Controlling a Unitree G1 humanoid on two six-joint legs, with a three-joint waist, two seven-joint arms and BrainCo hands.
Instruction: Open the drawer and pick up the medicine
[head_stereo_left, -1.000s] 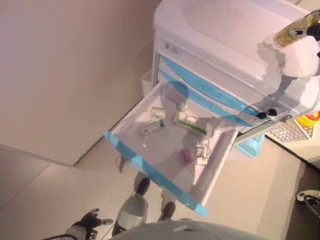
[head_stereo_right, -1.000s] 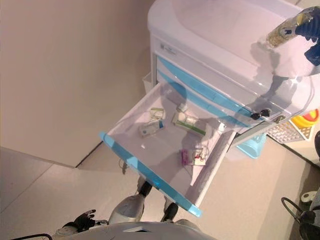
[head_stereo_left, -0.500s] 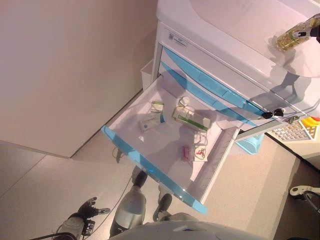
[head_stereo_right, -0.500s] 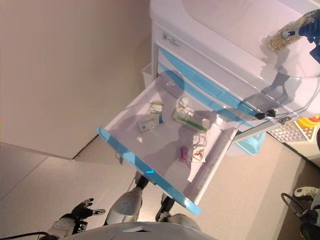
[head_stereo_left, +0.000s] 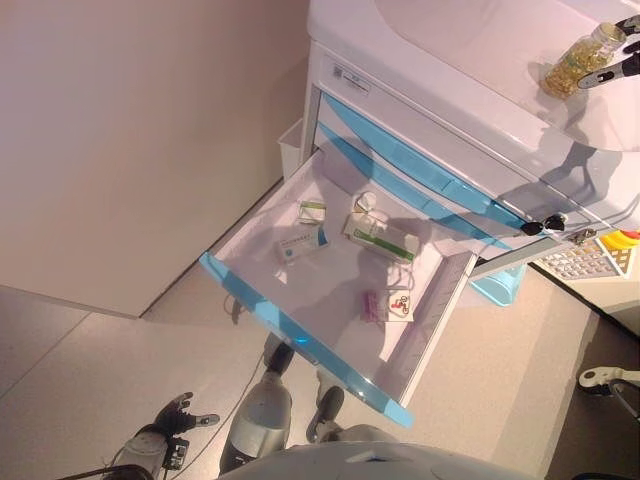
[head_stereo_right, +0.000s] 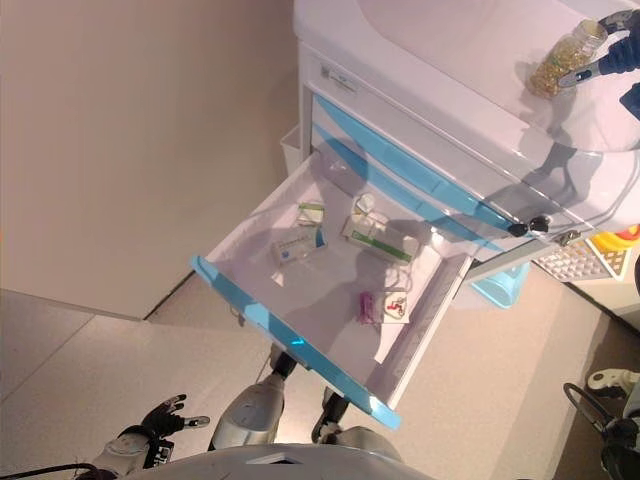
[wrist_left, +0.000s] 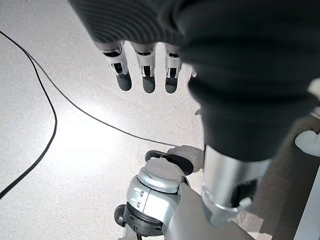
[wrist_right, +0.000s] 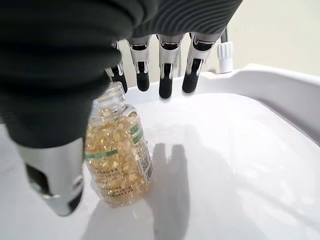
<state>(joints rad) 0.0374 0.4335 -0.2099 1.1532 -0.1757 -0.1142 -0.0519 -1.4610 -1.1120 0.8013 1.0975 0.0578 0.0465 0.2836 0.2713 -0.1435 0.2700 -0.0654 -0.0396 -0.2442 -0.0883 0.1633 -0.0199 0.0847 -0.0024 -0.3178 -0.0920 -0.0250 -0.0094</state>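
Medicine bottle (wrist_right: 117, 155), clear and full of golden capsules, stands on the white top of the cart (head_stereo_left: 450, 60). Its label has a green band and a small code square; the print is too small to read. The right hand (wrist_right: 165, 75) hangs over the bottle with fingers straight and apart, gripping nothing. A second ago the bottle was tilted in that hand above the cart top; it now rests there upright. The drawer (head_stereo_left: 300, 335) stands pulled out, with small boxes (head_stereo_left: 380, 238) inside. The left hand (wrist_left: 145, 70) hangs relaxed and open above the floor.
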